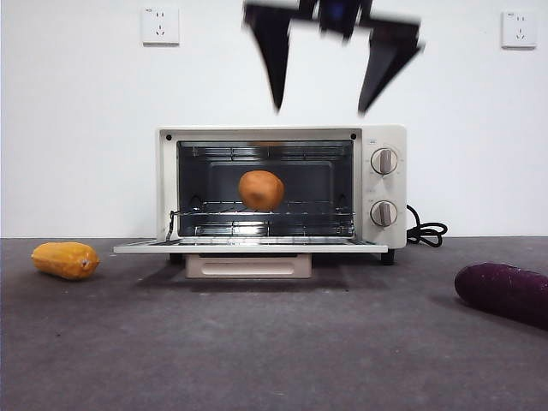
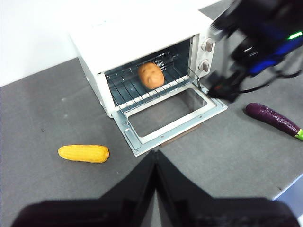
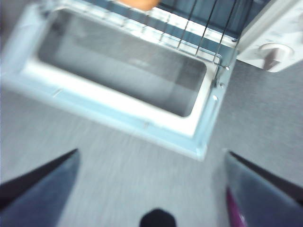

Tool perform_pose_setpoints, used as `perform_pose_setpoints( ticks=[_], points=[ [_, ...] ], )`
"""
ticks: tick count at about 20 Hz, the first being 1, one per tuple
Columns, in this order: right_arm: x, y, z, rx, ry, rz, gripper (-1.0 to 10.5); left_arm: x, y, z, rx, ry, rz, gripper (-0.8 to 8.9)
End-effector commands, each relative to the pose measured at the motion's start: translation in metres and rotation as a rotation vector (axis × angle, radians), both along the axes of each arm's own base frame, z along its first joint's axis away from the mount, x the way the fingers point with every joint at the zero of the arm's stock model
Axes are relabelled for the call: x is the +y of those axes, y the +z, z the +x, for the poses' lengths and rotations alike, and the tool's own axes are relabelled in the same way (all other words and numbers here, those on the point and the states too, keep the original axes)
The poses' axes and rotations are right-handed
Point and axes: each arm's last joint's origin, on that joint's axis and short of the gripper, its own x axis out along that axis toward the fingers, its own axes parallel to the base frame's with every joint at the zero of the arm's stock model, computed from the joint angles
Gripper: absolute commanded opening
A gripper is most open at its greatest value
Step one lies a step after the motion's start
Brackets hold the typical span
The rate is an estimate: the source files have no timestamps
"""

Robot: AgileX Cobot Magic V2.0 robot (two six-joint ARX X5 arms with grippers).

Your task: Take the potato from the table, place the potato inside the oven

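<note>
Potato [image 1: 261, 189] sat on the wire rack inside the oven [image 1: 383, 184], centre of frame, door lying open. Right gripper [image 1: 330, 81] hung at top centre, jaws spread wide and empty, potato directly below and behind it. Left gripper [image 2: 156, 161] waited, jaws pressed together, farther off.

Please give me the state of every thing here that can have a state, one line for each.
oven: door folded down, open.
potato: on the rack inside the oven.
right gripper: open, empty, above the oven.
left gripper: shut, empty, away from the oven.
</note>
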Motion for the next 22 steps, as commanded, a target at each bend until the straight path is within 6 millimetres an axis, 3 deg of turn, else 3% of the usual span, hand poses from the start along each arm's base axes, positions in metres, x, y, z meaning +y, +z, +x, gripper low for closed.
perform_pose_setpoints(
  ticks=[1,3,6,12,17,22],
  points=[
    [-0.016,0.037,-0.035,-0.075,0.059,0.011,2.7,-0.010,-0.008,0.015,0.046,-0.007,0.042,-0.06],
    [-0.035,0.063,-0.065,-0.146,0.059,0.022,1.1,-0.020,-0.017,0.029,0.098,-0.010,0.076,-0.06],
    [-0.070,0.091,-0.102,-0.207,0.044,0.044,0.9,-0.039,-0.035,0.057,0.188,0.012,0.159,-0.06],
    [-0.130,0.118,-0.156,-0.314,-0.024,0.083,0.0,-0.057,-0.075,0.114,0.370,0.067,0.229,-0.06],
    [-0.158,0.128,-0.185,-0.352,0.008,0.197,0.0,-0.043,-0.137,0.152,0.474,0.065,0.072,-0.06],
    [-0.168,0.131,-0.199,-0.314,0.101,0.305,0.0,-0.015,-0.202,0.180,0.571,0.133,-0.051,-0.06]
  ],
)
